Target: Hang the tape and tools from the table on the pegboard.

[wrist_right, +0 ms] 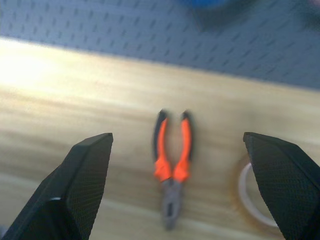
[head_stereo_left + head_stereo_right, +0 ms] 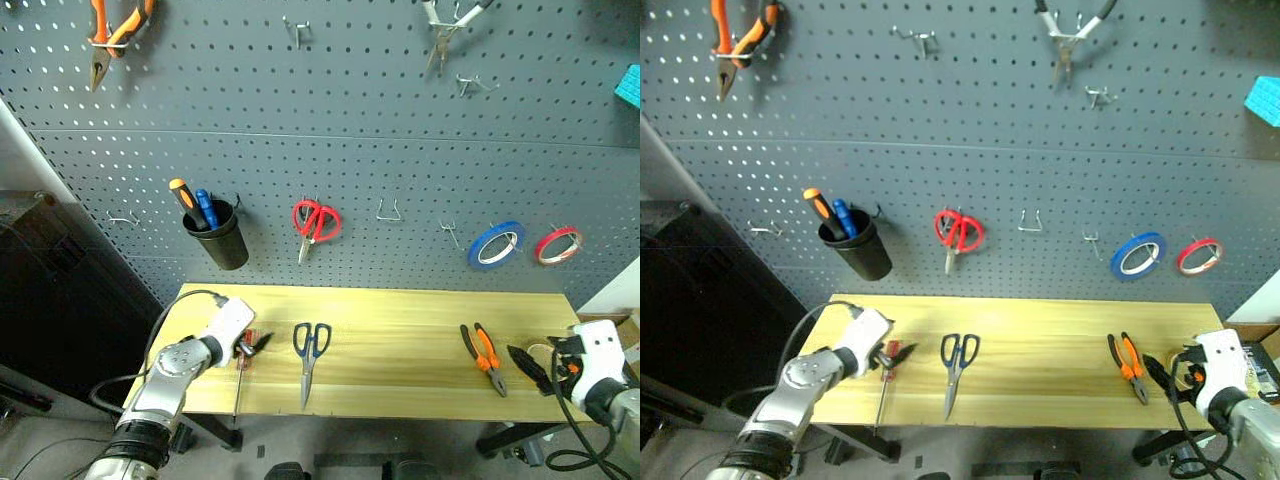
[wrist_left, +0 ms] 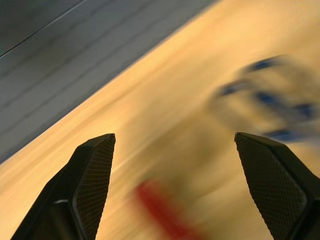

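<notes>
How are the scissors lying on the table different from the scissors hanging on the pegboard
The scissors on the table have blue handles; the scissors on the pegboard have red handles. The blue-handled pair lies flat on the wooden table, while the red-handled pair hangs off the dark grey pegboard by its handles. The blue-handled pair looks slimmer and longer, the red-handled pair shorter with rounder handles. Both have their blades closed, tips pointing toward the camera or downward.

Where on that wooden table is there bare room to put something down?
The widest bare patch on the table lies between the blue-handled scissors and the orange-and-black pliers. The strip along the pegboard is bare too. It is crowded at both ends: the left claw over the red-handled screwdriver, the right claw by the tape.
</notes>
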Available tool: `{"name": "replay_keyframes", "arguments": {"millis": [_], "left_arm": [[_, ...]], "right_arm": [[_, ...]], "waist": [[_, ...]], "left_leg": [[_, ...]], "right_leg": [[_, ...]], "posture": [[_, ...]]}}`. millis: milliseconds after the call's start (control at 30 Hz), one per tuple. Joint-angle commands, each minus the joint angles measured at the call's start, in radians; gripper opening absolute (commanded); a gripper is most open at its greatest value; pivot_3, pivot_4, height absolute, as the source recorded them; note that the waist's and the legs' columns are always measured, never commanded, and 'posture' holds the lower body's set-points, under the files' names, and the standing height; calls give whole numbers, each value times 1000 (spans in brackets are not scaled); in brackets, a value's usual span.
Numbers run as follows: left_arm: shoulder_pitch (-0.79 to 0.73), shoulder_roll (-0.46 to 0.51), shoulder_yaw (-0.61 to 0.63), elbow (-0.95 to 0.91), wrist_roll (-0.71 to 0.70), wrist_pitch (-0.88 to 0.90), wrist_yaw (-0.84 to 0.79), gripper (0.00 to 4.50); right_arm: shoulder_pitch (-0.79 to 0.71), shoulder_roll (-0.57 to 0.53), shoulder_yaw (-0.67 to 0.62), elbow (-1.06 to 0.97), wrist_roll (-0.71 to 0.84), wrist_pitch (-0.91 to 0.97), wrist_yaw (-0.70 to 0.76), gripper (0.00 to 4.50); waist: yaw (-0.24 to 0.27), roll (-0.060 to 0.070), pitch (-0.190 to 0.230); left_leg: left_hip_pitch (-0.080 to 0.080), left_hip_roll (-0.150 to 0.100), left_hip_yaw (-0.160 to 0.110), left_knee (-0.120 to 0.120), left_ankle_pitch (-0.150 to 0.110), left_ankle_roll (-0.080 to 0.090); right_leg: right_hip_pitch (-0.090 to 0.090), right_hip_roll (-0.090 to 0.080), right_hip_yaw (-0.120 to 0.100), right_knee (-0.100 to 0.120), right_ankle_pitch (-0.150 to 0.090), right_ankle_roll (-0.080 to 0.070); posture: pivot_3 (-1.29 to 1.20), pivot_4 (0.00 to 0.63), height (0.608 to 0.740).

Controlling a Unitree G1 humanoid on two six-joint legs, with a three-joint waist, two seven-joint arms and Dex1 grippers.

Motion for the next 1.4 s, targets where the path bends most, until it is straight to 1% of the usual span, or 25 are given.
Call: {"name": "replay_keyframes", "arguments": {"millis": [33, 100, 167, 333, 467, 600, 700, 767, 867, 967, 1067, 1233, 1400], "left_arm": [[-54, -23, -43, -179, -46, 119, -76, 4070], [-99, -41, -78, -238, -73, 175, -132, 4070], [-135, -53, -104, -262, -83, 203, -170, 4070], [-209, -73, -175, -295, -66, 167, -239, 4070], [-248, -84, -178, -318, -79, 140, -258, 4070], [-282, -81, -182, -355, -83, 149, -279, 4070], [-295, -69, -174, -432, -173, 228, -356, 4070], [-300, -54, -177, -466, -208, 266, -394, 4070], [-300, -33, -187, -490, -211, 270, -417, 4070], [-298, -27, -188, -498, -216, 278, -420, 4070], [-297, -30, -187, -496, -217, 271, -418, 4094], [-287, -35, -178, -488, -216, 228, -414, 4094], [-256, -15, -176, -483, -221, 181, -438, 4094]], "right_arm": [[-57, -37, -13, 34, -30, 78, -51, 4500], [-98, -57, -1, 90, -44, 118, -57, 4500], [-138, -72, 19, 150, -62, 139, -58, 4500], [-282, -90, 71, 391, -122, 109, -61, 4500], [-379, -99, 107, 554, -149, 70, -27, 4500], [-486, -108, 131, 749, -169, 3, 20, 4500], [-580, -118, 153, 915, -191, -86, 56, 4500], [-639, -128, 175, 1025, -224, -138, 62, 4500], [-726, -141, 212, 1184, -270, -202, 69, 4500], [-784, -147, 251, 1292, -306, -224, 101, 4500], [-820, -149, 277, 1359, -328, -222, 135, 3935], [-827, -149, 315, 1387, -366, -241, 147, 2255], [-771, -134, 312, 1293, -374, -272, 87, 669]], "waist": [[0, 3, 14], [-2, 3, 34], [-8, 3, 50], [-29, 3, 90], [-39, 2, 125], [-39, 3, 155], [-38, 3, 165], [-36, 4, 170], [-31, 3, 175], [-25, 2, 180], [-22, 1, 181], [-20, -1, 181], [-18, -1, 181]], "left_leg": [[0, 0, 0, 0, 0, 0], [-1, -1, -1, 0, 0, 1], [-1, -1, -1, 0, 1, 1], [-4, -1, -6, 0, 0, 3], [-5, -1, -9, -1, 0, 3], [-6, -1, -10, 0, 0, 3], [-7, -1, -11, 0, 0, 3], [-11, 0, -12, 0, 0, 3], [-22, 0, -11, 4, 2, 0], [-24, 1, -12, 6, 3, -1], [-29, 1, -15, 13, 2, 0], [-33, 1, -19, 17, 2, 0], [-34, 1, -19, 18, 2, 0]], "right_leg": [[0, 0, 0, 0, 0, 0], [1, 0, 0, 0, 0, 0], [0, 0, 0, 0, 0, -1], [-2, 0, 1, -2, -1, -1], [-3, 0, 0, -2, -1, -1], [-3, 0, -1, -1, -1, -1], [-4, -1, -2, -1, -1, -1], [-7, -1, -2, -2, -1, -1], [-19, -2, -3, 1, -1, 0], [-20, -2, -4, 1, -1, 0], [-20, -1, -5, 1, -1, 0], [-19, -2, -7, 1, 1, 2], [-19, -3, -7, 0, 1, 3]], "posture": [[-72, 168, 740], [-91, 198, 740], [-99, 210, 740], [-114, 254, 740], [-94, 289, 740], [-56, 305, 740], [-24, 313, 740], [-14, 315, 740], [4, 316, 740], [8, 316, 740], [16, 308, 740], [3, 294, 740], [-3, 282, 740]]}}
